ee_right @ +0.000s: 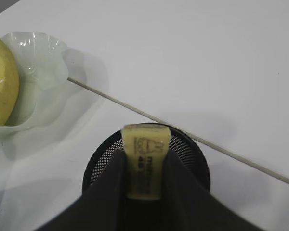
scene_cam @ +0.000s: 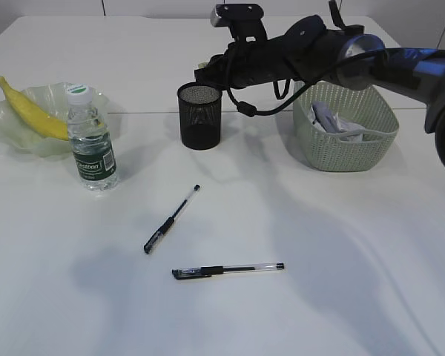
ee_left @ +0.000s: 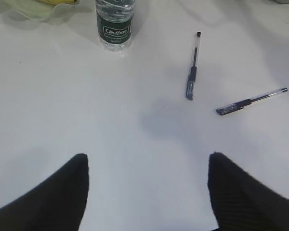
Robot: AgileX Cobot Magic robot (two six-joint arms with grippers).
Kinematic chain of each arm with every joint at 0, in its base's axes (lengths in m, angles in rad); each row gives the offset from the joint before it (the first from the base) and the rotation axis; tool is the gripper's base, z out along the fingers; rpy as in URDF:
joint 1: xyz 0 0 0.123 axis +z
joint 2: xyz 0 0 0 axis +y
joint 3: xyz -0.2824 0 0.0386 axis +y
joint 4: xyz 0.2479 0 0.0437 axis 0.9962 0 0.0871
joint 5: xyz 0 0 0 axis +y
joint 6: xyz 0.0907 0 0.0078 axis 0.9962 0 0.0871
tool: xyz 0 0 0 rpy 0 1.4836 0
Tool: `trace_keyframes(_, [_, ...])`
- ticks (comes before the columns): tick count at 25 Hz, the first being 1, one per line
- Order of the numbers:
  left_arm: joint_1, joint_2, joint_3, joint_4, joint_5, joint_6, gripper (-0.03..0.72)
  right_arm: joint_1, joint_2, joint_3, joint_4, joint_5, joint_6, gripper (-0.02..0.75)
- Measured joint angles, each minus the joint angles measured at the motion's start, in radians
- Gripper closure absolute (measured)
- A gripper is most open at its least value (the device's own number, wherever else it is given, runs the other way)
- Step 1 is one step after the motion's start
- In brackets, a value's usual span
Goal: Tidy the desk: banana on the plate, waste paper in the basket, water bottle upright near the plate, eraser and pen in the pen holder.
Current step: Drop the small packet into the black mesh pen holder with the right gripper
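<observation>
item: i am pinching the eraser (ee_right: 145, 161), faint print unreadable, in my right claw (ee_right: 144, 173) above the pen holder (ee_right: 192, 159) rim; left claw (ee_left: 147, 192) hanging open over bare desk (ee_left: 86, 120); bottle (ee_left: 115, 21) label reading "cestbon".

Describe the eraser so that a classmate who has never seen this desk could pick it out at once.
Find the black mesh pen holder near the middle of the white desk, left of the green basket. Directly above its mouth, the right gripper has its jaws closed on the eraser. It is a small pale-yellow block with dark print, unlike the two long pens lying on the desk.
</observation>
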Motion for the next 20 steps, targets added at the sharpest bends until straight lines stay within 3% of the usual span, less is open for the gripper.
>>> trace_keyframes(20, [0.000,0.000,0.000,0.000,0.000,0.000,0.140,-0.001,0.000,0.000,0.009,-0.004,-0.010,0.468])
